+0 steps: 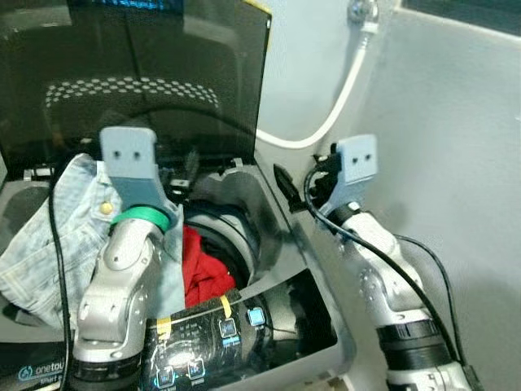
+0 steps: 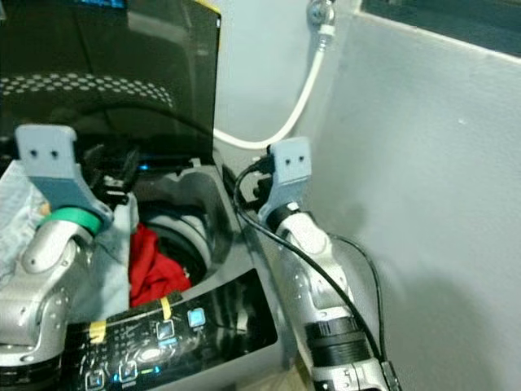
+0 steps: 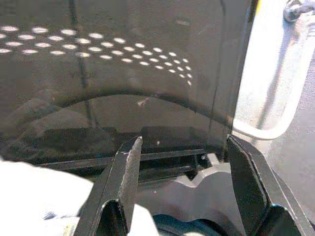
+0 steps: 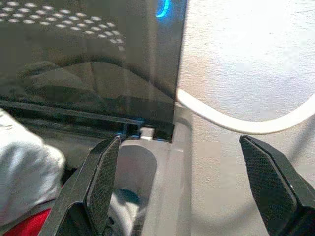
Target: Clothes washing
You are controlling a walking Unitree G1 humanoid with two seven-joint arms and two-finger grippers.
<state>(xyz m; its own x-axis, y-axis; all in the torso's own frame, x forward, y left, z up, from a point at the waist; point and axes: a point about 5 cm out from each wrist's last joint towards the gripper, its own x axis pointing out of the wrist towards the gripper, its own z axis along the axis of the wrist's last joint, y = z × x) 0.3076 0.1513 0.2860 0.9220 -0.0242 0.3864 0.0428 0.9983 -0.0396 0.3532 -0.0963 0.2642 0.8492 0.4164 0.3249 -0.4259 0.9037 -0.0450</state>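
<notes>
Left eye view: your left end effector (image 3: 182, 187) was spread above the washer drum (image 1: 236, 236); the denim shirt (image 1: 49, 236) beside it lay heaped inside the washer opening. Right end effector (image 4: 197, 182) was spread too.

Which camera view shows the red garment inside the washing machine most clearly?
The left eye view is best: the red garment lies in the drum opening, beside the denim garment. The right eye view shows it too, more to the side. The right wrist view catches a red corner; in the left wrist view I cannot make it out.
</notes>
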